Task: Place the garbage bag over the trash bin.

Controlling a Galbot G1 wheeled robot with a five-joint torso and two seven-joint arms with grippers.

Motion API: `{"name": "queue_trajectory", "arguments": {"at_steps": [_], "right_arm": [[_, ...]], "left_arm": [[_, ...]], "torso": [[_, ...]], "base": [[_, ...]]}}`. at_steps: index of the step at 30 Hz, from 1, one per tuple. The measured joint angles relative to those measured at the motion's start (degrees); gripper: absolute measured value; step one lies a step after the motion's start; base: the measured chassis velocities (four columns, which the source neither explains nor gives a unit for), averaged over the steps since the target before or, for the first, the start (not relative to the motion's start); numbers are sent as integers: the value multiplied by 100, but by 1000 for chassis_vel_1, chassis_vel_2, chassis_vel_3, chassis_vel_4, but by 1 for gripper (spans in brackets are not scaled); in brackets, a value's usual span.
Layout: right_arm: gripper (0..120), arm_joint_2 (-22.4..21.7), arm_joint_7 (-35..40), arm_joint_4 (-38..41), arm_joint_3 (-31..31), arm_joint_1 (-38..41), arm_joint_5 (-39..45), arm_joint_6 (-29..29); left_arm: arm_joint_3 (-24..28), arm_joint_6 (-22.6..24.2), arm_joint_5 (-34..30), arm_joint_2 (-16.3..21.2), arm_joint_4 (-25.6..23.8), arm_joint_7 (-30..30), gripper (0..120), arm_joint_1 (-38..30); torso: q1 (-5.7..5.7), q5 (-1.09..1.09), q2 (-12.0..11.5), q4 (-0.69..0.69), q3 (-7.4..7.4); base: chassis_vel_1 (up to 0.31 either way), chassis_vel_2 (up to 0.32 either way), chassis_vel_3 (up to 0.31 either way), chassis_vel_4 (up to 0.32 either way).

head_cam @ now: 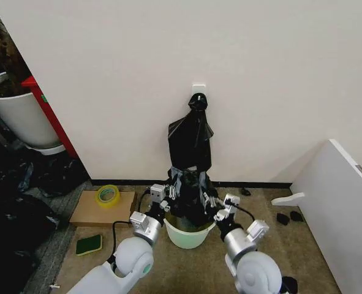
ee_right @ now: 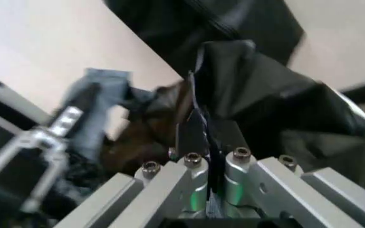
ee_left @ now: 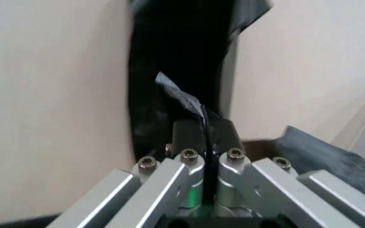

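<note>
Reaching forward from the bottom of the frame, both arms meet over the trash bin [head_cam: 190, 235] at lower center. The left gripper [head_cam: 169, 191] and right gripper [head_cam: 214, 202] each pinch the garbage bag [head_cam: 190, 196] edge, fingers [ee_left: 189, 137] pressed together on plastic, bag bunched above the bin's rim.

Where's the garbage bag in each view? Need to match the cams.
Head view: garbage bag low centre, over the trash bin, between both grippers.
Left wrist view: its edge pinched in the left gripper.
Right wrist view: bunched past the right gripper.
Shared landmark: hanging knotted bag bunch.
</note>
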Motion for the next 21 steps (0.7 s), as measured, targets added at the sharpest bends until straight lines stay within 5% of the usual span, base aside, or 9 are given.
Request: {"name": "queue_trajectory", "arguments": {"at_steps": [10,21], "right_arm": [[0,92,737,62,-41,-55,-265,26],[0,55,2174,259,116,-430,-656,-771]], "left_arm": [[-310,-30,100,246,-243,-49,0,501],[-774,-41,220,359,-339,-214,0,1285]], "torso": [[0,0,0,1,0],[0,0,0,1,0]], "base": [[0,0,0,0],[0,0,0,0]]}}
